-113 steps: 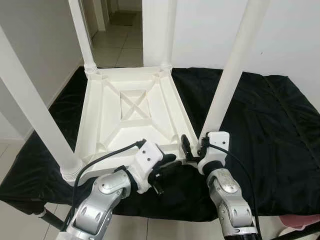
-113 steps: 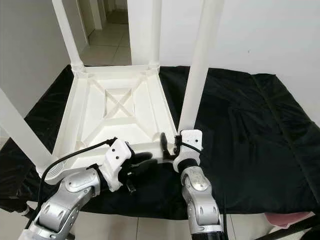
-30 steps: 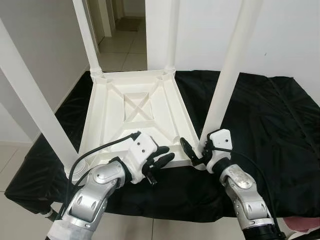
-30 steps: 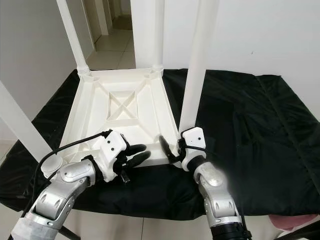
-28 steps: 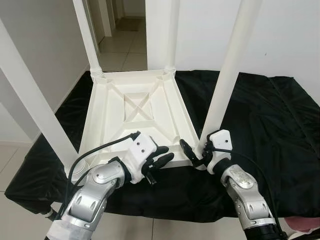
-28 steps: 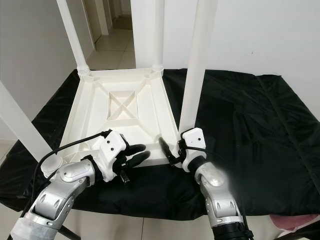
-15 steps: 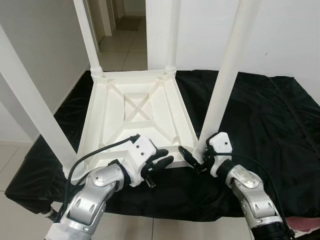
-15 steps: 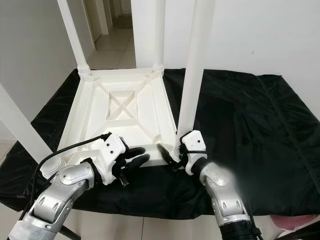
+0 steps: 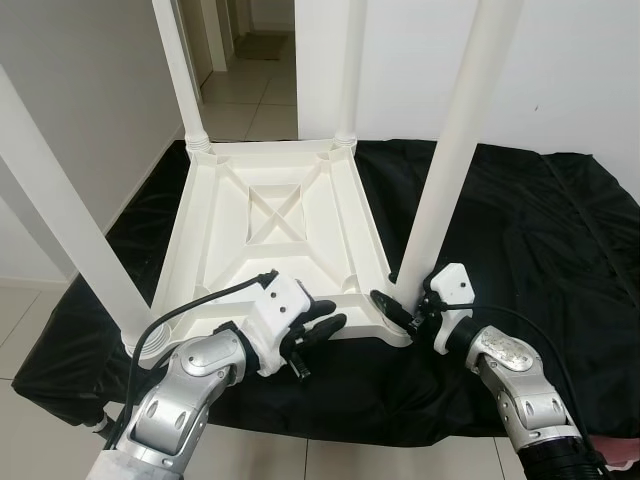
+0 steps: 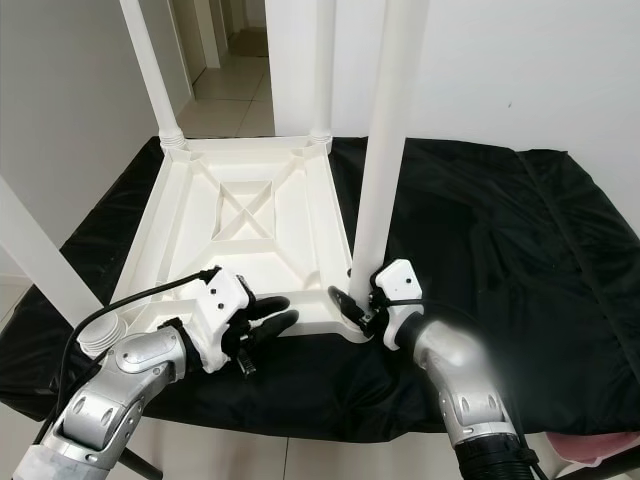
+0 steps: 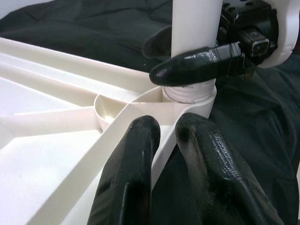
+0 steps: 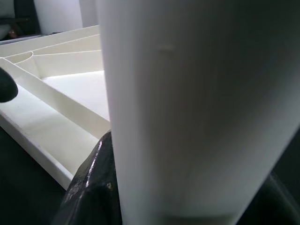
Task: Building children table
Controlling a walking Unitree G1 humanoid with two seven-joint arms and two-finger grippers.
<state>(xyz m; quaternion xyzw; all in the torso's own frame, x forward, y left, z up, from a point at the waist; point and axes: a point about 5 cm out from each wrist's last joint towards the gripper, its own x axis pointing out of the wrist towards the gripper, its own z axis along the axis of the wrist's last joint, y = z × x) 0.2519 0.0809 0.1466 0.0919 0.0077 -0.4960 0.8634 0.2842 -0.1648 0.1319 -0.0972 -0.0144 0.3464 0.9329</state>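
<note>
The white children's table lies upside down on a black cloth, with its legs standing up. My right gripper is at the base of the near right leg. It is shut on that leg just above its socket, one finger in front and the other behind. In the right wrist view the leg stands close between the black fingers. My left gripper rests at the table's near rim, its two fingers close together astride the rim wall.
Three more white legs rise at the other corners: the near left leg and two far legs. A doorway with a tiled floor lies behind. A white wall stands at the back right. Something pink lies at the lower right.
My right gripper has turned at the base of the near right leg. The left gripper has stayed at the near rim.
</note>
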